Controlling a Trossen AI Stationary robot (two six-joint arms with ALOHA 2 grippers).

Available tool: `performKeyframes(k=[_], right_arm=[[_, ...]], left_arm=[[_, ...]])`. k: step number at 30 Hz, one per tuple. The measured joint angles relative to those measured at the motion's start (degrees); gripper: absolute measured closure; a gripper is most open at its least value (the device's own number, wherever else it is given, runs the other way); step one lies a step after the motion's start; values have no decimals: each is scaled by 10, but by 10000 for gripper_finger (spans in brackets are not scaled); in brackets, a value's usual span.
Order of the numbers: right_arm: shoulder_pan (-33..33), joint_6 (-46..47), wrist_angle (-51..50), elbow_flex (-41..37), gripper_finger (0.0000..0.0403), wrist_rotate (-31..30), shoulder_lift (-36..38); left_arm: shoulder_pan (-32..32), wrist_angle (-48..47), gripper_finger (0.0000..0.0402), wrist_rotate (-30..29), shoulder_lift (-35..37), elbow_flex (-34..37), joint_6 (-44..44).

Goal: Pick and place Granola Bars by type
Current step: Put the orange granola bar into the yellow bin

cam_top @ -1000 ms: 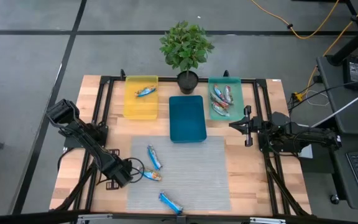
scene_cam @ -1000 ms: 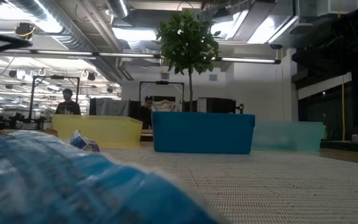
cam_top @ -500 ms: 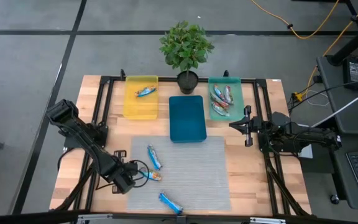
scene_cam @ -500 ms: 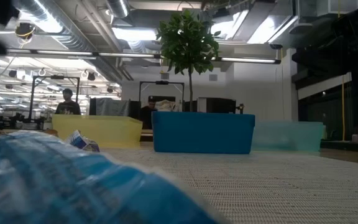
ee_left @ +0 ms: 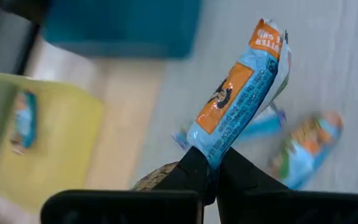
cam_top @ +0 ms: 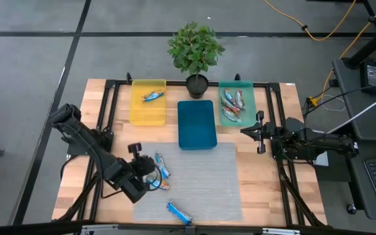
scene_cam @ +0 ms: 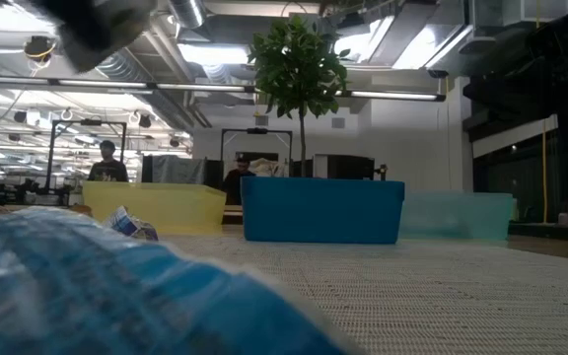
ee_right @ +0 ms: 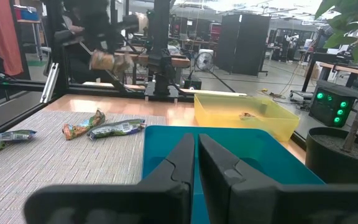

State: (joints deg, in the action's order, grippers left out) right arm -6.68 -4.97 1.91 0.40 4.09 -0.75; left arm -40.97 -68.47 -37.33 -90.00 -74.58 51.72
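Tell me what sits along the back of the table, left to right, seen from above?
Yellow tray → potted plant → teal tray. The dark blue tray lies just in front of the plant.

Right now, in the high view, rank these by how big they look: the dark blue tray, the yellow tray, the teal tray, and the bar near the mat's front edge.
1. dark blue tray, largest.
2. yellow tray and teal tray: they look much alike, so I won't rank them.
3. blue bar near the mat's front edge, far smallest.
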Motion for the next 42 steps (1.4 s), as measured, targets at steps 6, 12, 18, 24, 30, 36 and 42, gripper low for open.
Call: performKeyframes(k=[6, 12, 18, 24, 30, 36, 42], right_arm=[[0, 0, 0, 0, 379, 0, 0], [0, 0, 0, 0, 379, 0, 0], [0, 0, 0, 0, 379, 0, 0], [0, 0, 0, 0, 379, 0, 0], [0, 0, 0, 0, 379, 0, 0], [0, 0, 0, 0, 379, 0, 0], [0, 0, 0, 0, 379, 0, 0]], left_arm=[[40, -21, 398, -48, 11, -36, 0], [91, -38, 397, -87, 44, -59, -11], [171, -40, 398, -80, 89, -98, -73], [284, -39, 398, -77, 122, -175, -192], [425, -38, 398, -22, 127, -257, -316], [510, -43, 398, 2, 123, -272, -350], [569, -100, 398, 9, 101, -271, -338]])
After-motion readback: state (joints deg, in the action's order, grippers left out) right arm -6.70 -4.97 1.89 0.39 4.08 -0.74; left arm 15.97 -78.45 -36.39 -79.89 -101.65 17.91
